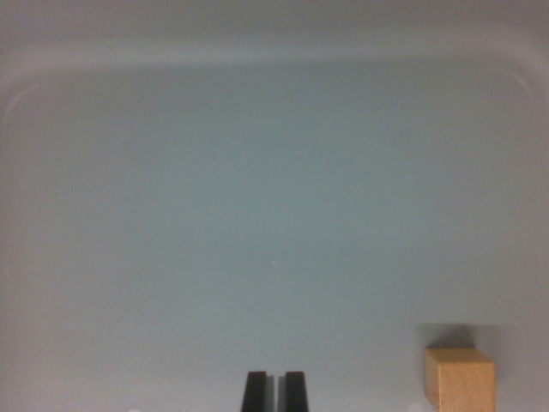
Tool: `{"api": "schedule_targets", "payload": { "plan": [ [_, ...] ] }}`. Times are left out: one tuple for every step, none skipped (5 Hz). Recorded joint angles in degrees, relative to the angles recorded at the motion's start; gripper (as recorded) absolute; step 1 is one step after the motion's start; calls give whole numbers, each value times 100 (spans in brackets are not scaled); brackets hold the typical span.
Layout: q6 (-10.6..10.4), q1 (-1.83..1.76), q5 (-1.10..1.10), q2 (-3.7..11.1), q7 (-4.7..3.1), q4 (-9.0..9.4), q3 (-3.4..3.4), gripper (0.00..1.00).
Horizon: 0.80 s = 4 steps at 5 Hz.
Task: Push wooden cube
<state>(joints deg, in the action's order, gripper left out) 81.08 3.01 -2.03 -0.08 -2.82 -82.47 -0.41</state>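
From where the wrist camera looks down, nearly everything is one pale grey-blue surface, smooth and bare, which reads as the floor of a shallow tray [257, 64]: a faint raised lip runs across the top and curves down at both upper corners. At the bottom edge, at the centre, the two black fingertips of the gripper [275, 390] poke up into view. They stand upright and parallel, drawn nearly together with only a thin sliver of the grey floor showing between them, and nothing sits in that slit. The wooden cube [460, 378] rests on the tray floor in the lower corner on the wrist view's right, well apart from the fingertips, with a clear stretch of floor between them. It is light, unfinished wood; its top face catches the light and looks paler than the side that faces the camera, and its bottom edge is cut off by the frame. A soft dark shadow lies just behind it, toward the top of the picture. The cube sits squarely, not tipped, and touches nothing but the floor under it.
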Motion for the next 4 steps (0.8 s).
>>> {"api": "schedule_targets", "payload": {
  "plan": [
    [0,0,0,0,0,0,0,0],
    [-191,32,-1,-8,-94,199,-52,0],
    [-191,32,-1,-8,-94,199,-52,0],
    [-394,66,-3,-17,-195,412,-107,0]
  ]
}}
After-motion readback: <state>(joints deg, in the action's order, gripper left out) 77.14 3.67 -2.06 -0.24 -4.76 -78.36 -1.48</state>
